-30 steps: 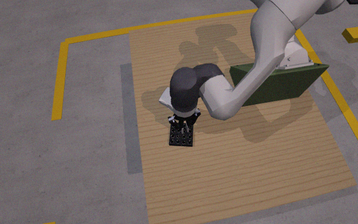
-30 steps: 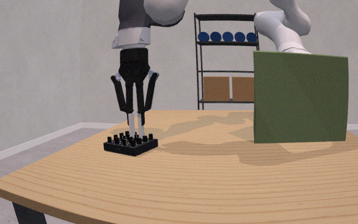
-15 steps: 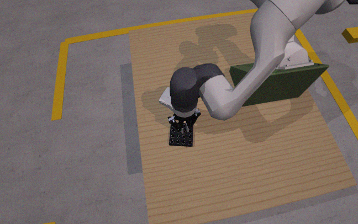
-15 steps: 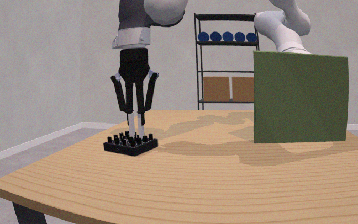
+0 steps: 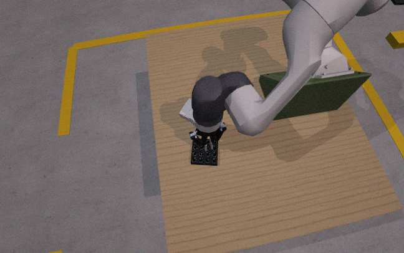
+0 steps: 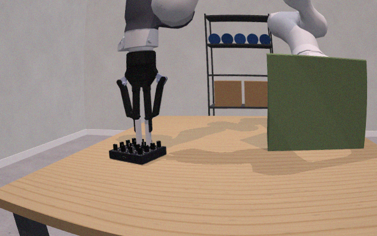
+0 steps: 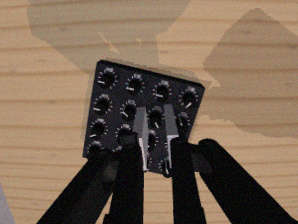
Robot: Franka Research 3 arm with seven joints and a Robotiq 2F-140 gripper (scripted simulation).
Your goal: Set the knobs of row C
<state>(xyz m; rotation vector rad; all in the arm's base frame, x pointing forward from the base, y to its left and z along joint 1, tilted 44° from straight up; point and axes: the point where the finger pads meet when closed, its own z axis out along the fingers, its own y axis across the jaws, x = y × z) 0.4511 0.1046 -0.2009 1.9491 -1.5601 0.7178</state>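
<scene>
Apparently, tool (image 5: 208,146) (image 6: 143,142) (image 7: 155,118) above knob box (image 5: 204,164) (image 6: 125,157) (image 7: 112,120)

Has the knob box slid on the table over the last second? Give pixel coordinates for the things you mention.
No visible slide: in the top and exterior views, the knob box (image 5: 204,164) (image 6: 125,157) (image 7: 116,95) keeps its place relative to the edges of the wooden tabletop (image 5: 265,187) (image 6: 218,186) (image 7: 50,175).
</scene>
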